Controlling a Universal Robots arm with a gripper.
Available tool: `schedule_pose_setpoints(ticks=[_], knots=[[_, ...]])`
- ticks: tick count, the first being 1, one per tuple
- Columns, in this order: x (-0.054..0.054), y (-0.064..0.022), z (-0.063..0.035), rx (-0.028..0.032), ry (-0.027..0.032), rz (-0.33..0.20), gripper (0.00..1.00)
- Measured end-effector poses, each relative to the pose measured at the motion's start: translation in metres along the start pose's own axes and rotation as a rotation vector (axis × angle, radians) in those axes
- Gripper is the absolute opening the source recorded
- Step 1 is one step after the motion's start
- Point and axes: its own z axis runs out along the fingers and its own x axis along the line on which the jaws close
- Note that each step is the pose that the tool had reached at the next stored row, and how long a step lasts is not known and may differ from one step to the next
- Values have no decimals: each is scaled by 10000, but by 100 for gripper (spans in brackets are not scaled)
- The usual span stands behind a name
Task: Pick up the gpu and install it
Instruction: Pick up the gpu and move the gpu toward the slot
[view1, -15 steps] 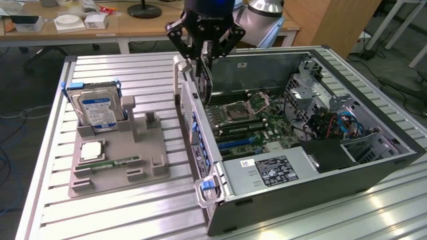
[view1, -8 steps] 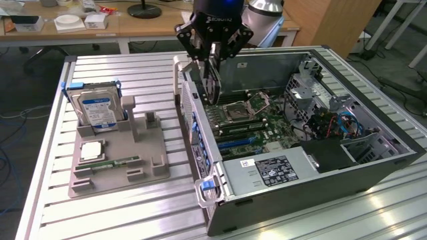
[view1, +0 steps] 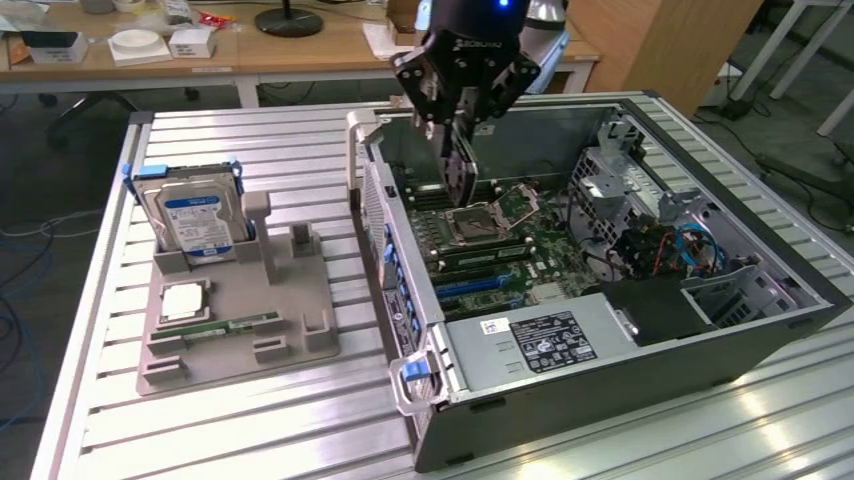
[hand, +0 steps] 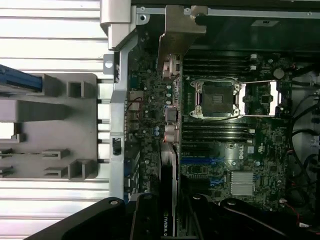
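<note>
Exterior view shows the gripper clamped on the gpu, which hangs edge-down in the open computer case, just above the CPU socket and slightly to one side of it. If the card sits off line with its slot, the thin green board could likely strike the socket's metal frame, or its slim silver bracket could catch on sheet metal near the socket. The cooler is black and boxy against the flat board.
</note>
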Motion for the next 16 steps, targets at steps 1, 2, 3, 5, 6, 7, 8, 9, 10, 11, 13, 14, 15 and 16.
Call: schedule_pose_setpoints(ticks=[1,2,3,5,6,7,8,9,10,11,13,14,15,16], knots=[[-47,0,5,-1,-1,-1,26],[-91,0,9,-1,-1,0,26],[-136,0,13,0,0,1,26],[-222,1,21,0,-1,0,26],[-260,1,25,-1,-1,0,26],[-298,1,28,-1,-1,0,26],[-340,1,32,-1,0,-1,26],[-378,1,35,0,-1,0,26],[-417,1,39,0,0,1,26],[-456,1,42,0,-1,1,26],[-545,1,50,0,0,0,26],[-590,2,53,-1,0,0,26],[-638,2,57,-1,0,0,26],[-683,2,61,-1,0,0,26]])
